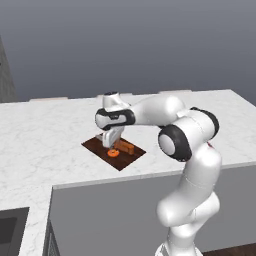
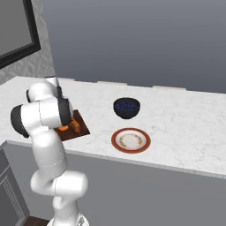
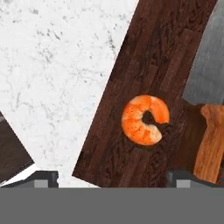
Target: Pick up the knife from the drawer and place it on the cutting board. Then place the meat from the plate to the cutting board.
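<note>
**Both items on the board; pincer above the meat**

Status: the small knife with orange wooden handle and short grey blade (image 3: 210, 109) lies on the flat, dark reddish-brown wooden cutting board (image 3: 144, 52), so step one looks done. The meat, a curled orange shrimp with paler flecks (image 3: 144, 119), also rests on the board, directly ahead of the pincer (image 3: 113, 177) and between its two dark tips. The round white plate with orange-red rim (image 2: 130, 140) sits well away from the pincer on the white marble tabletop (image 1: 45, 130) and carries only faint brownish marks. Judgement: both placements appear complete; only retreat of the arm seems left.

Pincer state: fingers spread wide, nothing between them; the shrimp lies free on the board.

Materials: board shows straight plank grain, matte. Knife blade is flat, dull grey; handle is grained and warm-toned, just to one side of the shrimp, apart from it. Tabletop is grey-veined and smooth. A dark round bowl (image 2: 126, 107) stands beyond the plate.
</note>
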